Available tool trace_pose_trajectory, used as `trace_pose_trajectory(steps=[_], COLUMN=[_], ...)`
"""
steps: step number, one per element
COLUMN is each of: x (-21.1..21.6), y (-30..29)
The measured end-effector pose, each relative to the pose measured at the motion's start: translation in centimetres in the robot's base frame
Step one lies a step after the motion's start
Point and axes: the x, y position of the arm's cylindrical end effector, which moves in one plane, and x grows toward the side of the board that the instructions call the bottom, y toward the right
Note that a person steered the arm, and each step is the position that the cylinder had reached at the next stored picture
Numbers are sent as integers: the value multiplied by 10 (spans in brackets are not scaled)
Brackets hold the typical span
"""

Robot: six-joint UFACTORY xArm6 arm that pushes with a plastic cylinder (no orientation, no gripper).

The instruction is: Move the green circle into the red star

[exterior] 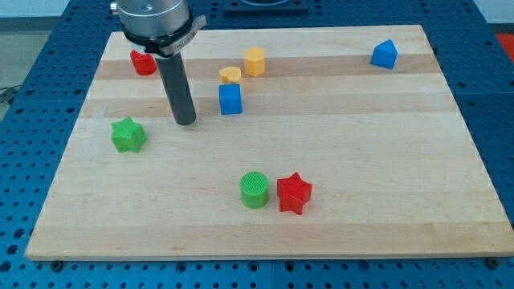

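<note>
A pale wooden counter (337,233) sits on blue pegboard (24,160); my tip (185,122), no pincer, stands up-left of the green circle (254,190), which almost touches the red star (293,193).

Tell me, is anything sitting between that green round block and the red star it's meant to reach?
Nothing visible. The green circle sits just to the view's left of the red star, almost touching it. My tip is farther up the board, toward the view's left, near the green star.

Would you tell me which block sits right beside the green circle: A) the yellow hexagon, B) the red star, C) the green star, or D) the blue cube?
B: the red star sits immediately on the view's right of the green circle, near the board's bottom.
</note>
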Motion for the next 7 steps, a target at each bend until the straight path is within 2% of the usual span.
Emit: trace_pose_trajectory(steps=[1, 2, 3, 4, 5, 6, 7], x=[11, 82, 122, 134, 138, 148, 148], y=[0, 0, 0, 30, 107, 132, 132])
